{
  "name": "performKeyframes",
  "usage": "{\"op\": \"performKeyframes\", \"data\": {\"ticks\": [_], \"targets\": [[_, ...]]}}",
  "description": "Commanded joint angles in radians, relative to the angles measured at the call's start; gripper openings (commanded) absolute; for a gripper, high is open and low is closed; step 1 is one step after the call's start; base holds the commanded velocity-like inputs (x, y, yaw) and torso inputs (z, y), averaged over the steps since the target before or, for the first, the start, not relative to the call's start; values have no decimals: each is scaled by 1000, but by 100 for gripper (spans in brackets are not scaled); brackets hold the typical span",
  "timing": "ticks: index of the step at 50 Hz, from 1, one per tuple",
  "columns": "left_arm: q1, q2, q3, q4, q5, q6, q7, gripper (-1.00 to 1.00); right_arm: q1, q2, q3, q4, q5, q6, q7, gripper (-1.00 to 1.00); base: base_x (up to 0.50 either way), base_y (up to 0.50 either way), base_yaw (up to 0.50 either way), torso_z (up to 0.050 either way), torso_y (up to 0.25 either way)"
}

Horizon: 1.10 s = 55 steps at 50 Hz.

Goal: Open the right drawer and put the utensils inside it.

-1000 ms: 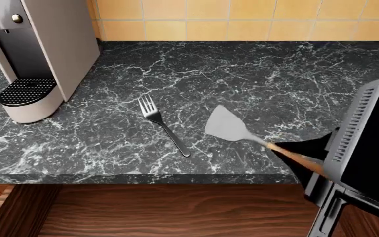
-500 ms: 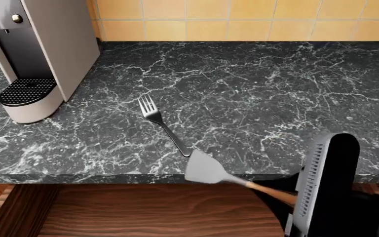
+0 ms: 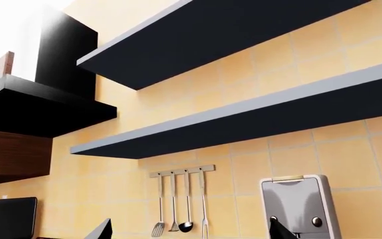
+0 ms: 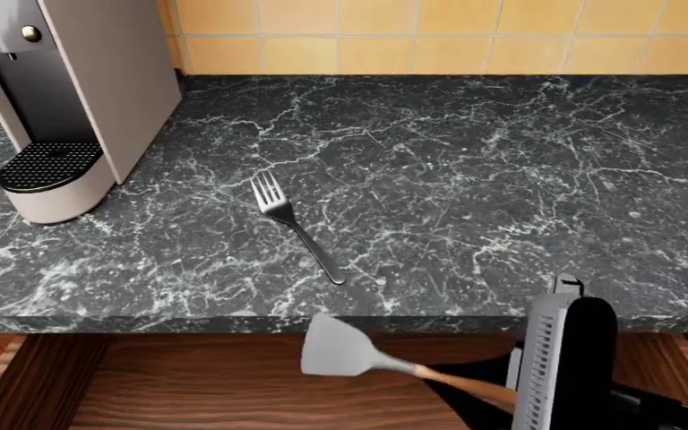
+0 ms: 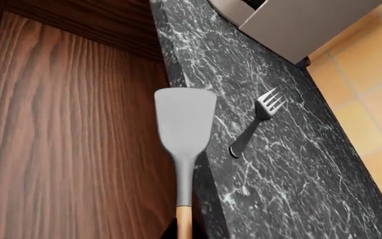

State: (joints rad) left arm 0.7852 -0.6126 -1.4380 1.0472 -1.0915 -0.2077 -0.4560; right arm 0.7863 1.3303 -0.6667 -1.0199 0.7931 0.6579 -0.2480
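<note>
Right gripper [image 4: 505,394]: closed on the spatula [image 4: 341,351] by its light wooden handle; the jaws themselves are largely hidden behind the arm housing. The spatula's flat grey head is held clear of the counter [image 4: 464,179], above the wood-grain bottom of the right drawer [image 4: 201,385], which stands pulled out below the counter edge. In the right wrist view the spatula head [image 5: 185,115] lies over the drawer bottom [image 5: 65,149], just beside the counter's front edge. The fork [image 4: 295,226] lies flat on the counter, tines toward the tiled wall, well apart from the coffee machine [image 4: 64,98]. Left gripper: out of the head view; the left wrist view faces wall shelves [image 3: 244,124] and hanging utensils [image 3: 177,204]; whether it is open or closed cannot be told
</note>
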Motion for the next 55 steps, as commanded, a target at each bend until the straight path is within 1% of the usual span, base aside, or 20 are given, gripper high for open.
{"op": "performKeyframes", "data": {"ticks": [1,14,25,27,30,37,45,48,55], "targets": [[0,-1,-13,0,-11,-4,0,100,-53,-4,-49,-4,-77,-55,0,-100,0,0,0,0,0],[0,0,-5,0,-5,-1,-2,100,2,-90,-106,4,-152,21,-73,-100,0,0,0,0,1],[0,-1,12,0,9,4,-3,100,-60,-106,-161,27,-199,-27,-66,-100,0,0,0,0,0],[0,0,4,0,2,2,-1,100,-64,-105,-161,27,-185,-30,-67,-100,0,0,0,0,0],[0,-2,18,0,14,5,-6,100,-54,-109,-155,24,-132,4,-65,-100,0,0,0,0,0],[0,1,10,0,8,3,-3,100,-29,-125,-147,33,-37,72,-60,-100,0,0,0,0,0],[0,1,19,0,16,5,-4,100,47,-162,-124,55,65,180,-55,-100,0,0,0,0,0],[0,4,20,0,18,5,-2,100,84,-186,-119,72,133,261,-34,-100,0,0,0,0,0],[0,5,32,0,28,9,-4,100,103,-195,-110,95,186,301,-15,-100,0,0,0,0,0]]}}
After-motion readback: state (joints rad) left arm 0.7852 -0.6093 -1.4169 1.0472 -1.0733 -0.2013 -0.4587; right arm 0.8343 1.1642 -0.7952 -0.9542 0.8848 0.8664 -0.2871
